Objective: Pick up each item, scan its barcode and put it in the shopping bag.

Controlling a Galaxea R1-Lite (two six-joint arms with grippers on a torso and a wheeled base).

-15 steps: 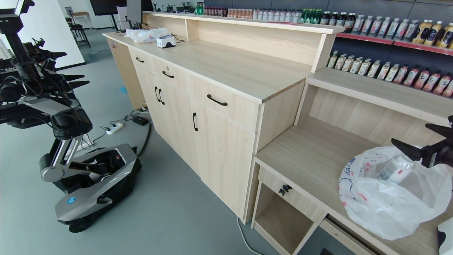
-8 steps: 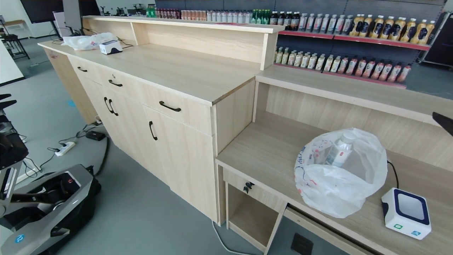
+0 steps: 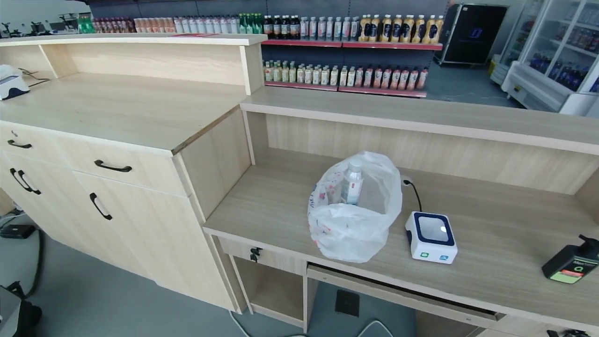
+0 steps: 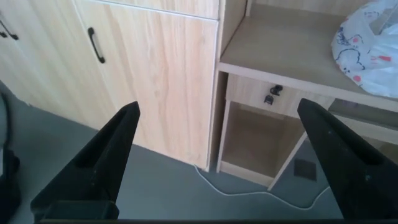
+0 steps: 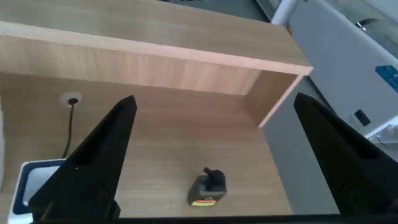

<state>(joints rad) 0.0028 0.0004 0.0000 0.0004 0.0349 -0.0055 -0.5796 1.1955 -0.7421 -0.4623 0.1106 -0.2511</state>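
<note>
A clear plastic bottle with a white cap [image 3: 352, 185] stands upright inside a translucent white plastic shopping bag [image 3: 348, 229], open-mouthed, on the pale wooden counter [image 3: 491, 234]. A white-and-navy box scanner [image 3: 431, 236] sits just beside the bag at its three o'clock. A black pump bottle [image 3: 571, 267] sits well apart toward four o'clock. The left gripper [image 4: 217, 109] and the right gripper [image 5: 214, 99] both gape wide, holding nothing.

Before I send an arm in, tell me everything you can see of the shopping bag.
The shopping bag is thin, translucent white plastic, crinkled, with small red and blue prints on its side. It stands slumped with its mouth open on the lower wooden counter, near the front edge. A clear bottle with a white cap stands upright inside. The white scanner sits close beside it, with a narrow gap between.
</note>
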